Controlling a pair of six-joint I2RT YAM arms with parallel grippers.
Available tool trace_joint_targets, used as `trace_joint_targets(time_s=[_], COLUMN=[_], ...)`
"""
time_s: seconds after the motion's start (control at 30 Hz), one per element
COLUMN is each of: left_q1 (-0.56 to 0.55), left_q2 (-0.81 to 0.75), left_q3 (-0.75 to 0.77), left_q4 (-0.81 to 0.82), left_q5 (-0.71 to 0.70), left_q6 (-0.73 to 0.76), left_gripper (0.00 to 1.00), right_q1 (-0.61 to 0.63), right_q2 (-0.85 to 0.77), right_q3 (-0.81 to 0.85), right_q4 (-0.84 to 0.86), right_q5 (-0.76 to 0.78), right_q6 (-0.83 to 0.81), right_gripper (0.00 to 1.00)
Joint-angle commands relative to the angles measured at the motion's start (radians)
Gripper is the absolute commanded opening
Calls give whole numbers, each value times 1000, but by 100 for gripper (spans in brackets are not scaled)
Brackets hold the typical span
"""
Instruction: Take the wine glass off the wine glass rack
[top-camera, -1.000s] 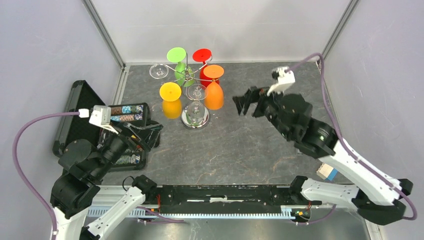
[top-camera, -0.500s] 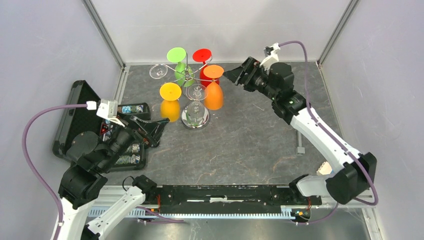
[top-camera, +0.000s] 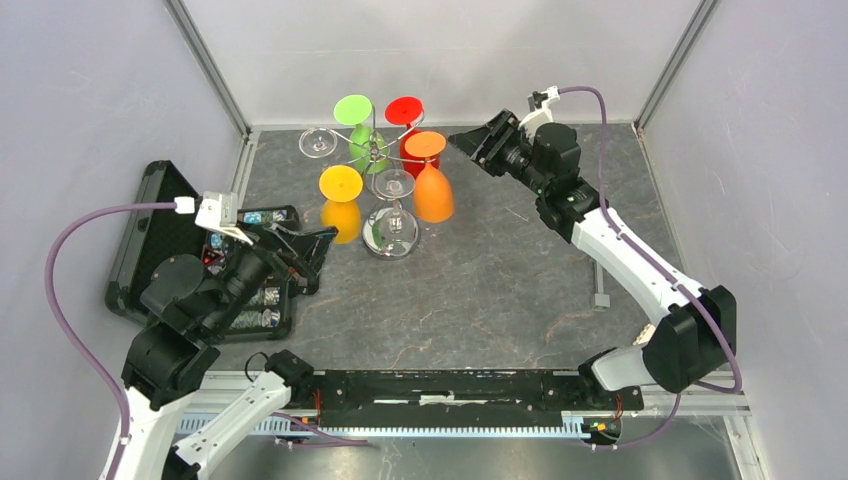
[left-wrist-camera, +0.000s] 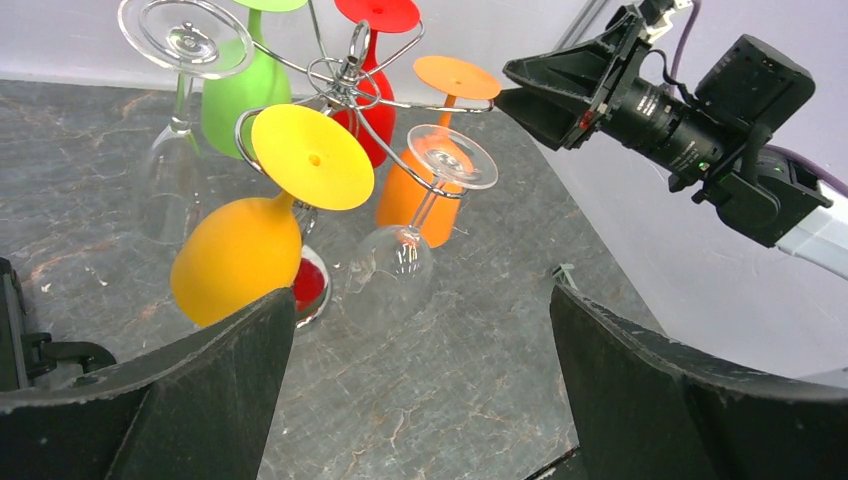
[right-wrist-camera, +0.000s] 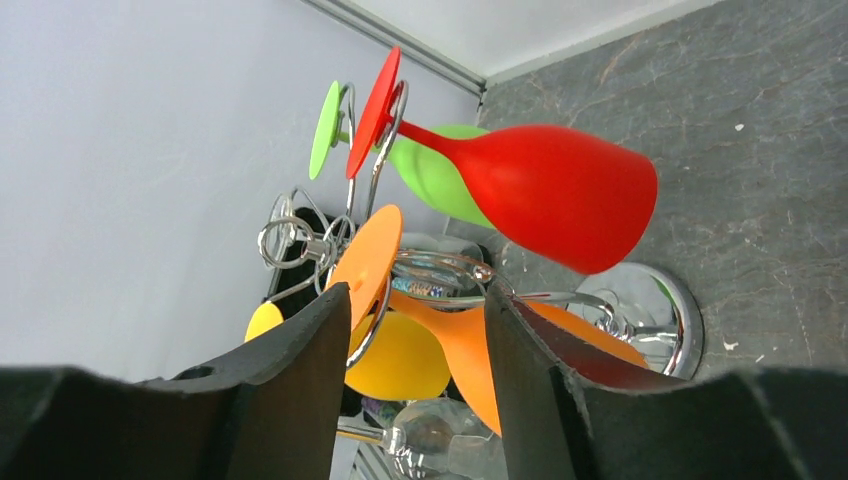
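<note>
Dark grey stone-look bench (top-camera: 500, 290) boxed in by pale walls (top-camera: 90, 90), wine glass rack (top-camera: 391, 235) hung with colourful glasses (top-camera: 432, 195), left pincer (top-camera: 312, 262) spread wide and right pincer (right-wrist-camera: 415, 300) part open.

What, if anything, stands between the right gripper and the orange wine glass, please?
Nothing visible does: the right gripper faces the orange wine glass across an open gap; the red glass hangs farther back.
</note>
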Motion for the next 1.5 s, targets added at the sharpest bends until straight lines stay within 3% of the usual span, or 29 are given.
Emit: trace_joint_targets(time_s=[0.0, 0.23, 0.4, 0.8, 1.03, 1.3, 1.47], left_q1=[6, 6, 5, 6, 6, 6, 5], left_q2=[15, 28, 35, 35, 42, 60, 64], left_q3=[10, 6, -5, -27, -13, -2, 1], left_q4=[43, 46, 54, 60, 49, 41, 39], left_q5=[-40, -63, -72, -72, -79, -109, -123], left_q6=[32, 32, 26, 32, 48, 58, 64], left_gripper=[100, 100, 100, 100, 100, 100, 100], right_q1=[-17, -21, -21, -21, -21, -21, -21], right_q2=[-12, 70, 113, 116, 119, 99, 95], right_q3=[29, 200, 248, 214, 164, 141, 134], right_q4=[57, -144, -181, -129, -15, 0, 2], right_q5=[9, 30, -24, -131, -161, -152, -178], right_q6=[31, -88, -95, -13, 59, 57, 65], right_gripper=[59, 58, 56, 42, 38, 19, 17])
